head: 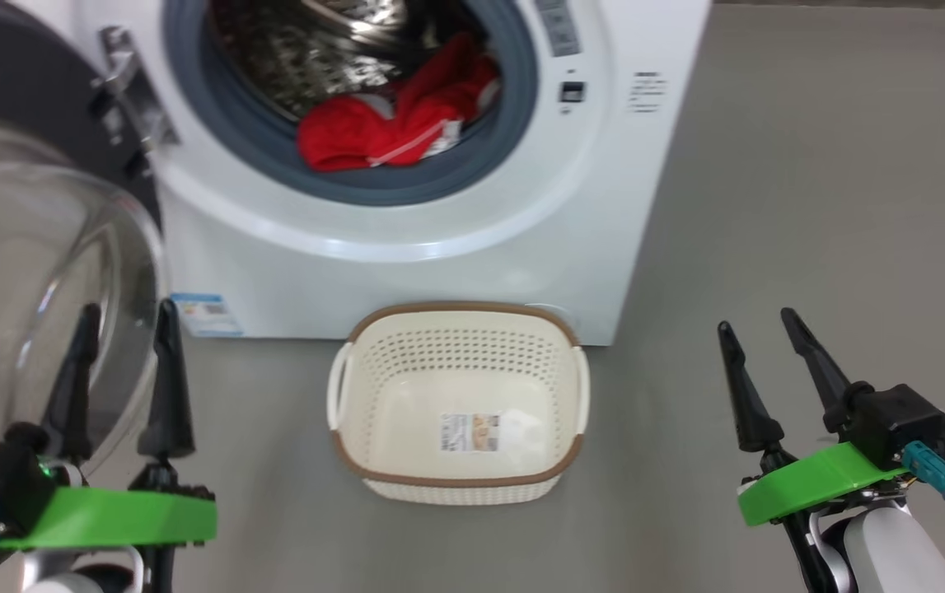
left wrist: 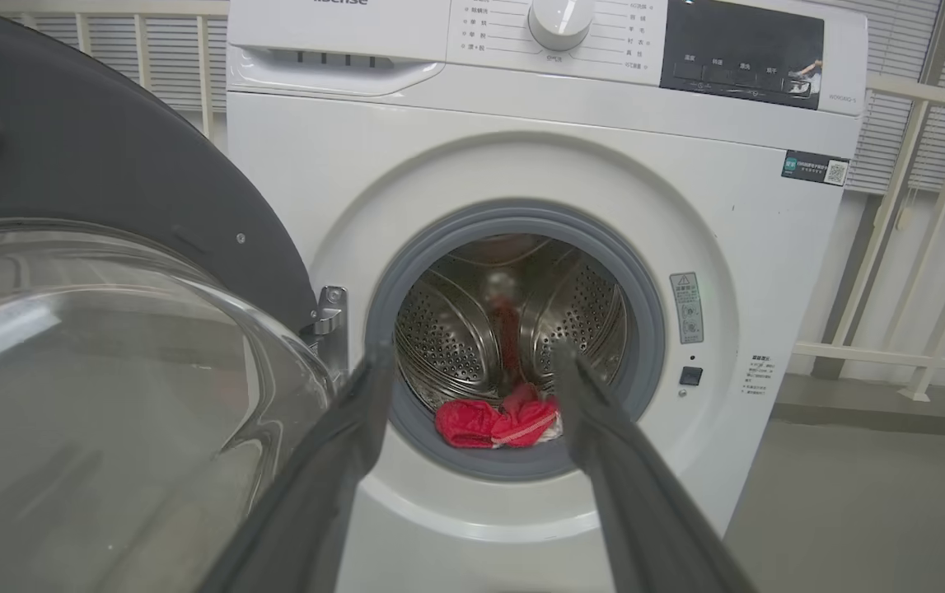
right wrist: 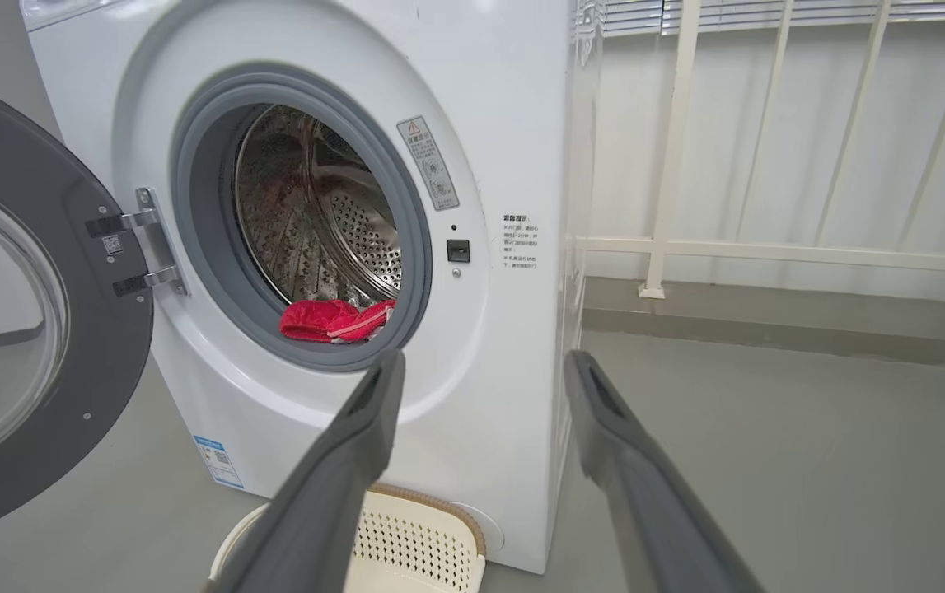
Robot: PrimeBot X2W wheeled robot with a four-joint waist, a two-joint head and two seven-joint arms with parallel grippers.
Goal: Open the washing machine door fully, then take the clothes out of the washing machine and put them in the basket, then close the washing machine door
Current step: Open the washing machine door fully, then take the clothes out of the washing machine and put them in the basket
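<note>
The washing machine door (right wrist: pixel 114 346) stands open. It is hinged on the left side of the washing machine (head: pixel 406 272) and swung out toward me, with its clear glass bowl bulging my way.

My left gripper (head: pixel 130 306) is released, both dark fingers spread with nothing between them. It hangs in front of the machine's left side, just beside the door's glass bowl. I cannot tell whether my outer finger touches the glass. Seen from my left wrist, the two fingers frame the machine's round opening.

My right gripper (head: pixel 756 321) is released too, fingers apart and empty. It hangs off the machine's right front corner, above the grey floor (head: pixel 810 206) and well apart from the door.

The clothes (head: pixel 381 123), bright red with thin white trim, lie inside the machine at the bottom front of the perforated steel drum (head: pixel 307 49). They slump against the grey rubber ring (head: pixel 472 177).

The basket (head: pixel 460 492) stands on the floor directly in front of the machine, below its opening, with its back rim just beside the white front panel. It is cream with a brown rim, and its bare bottom shows a sticker (head: pixel 470 431). A small blue label (head: pixel 204 315) sits at the machine's lower left corner.
</note>
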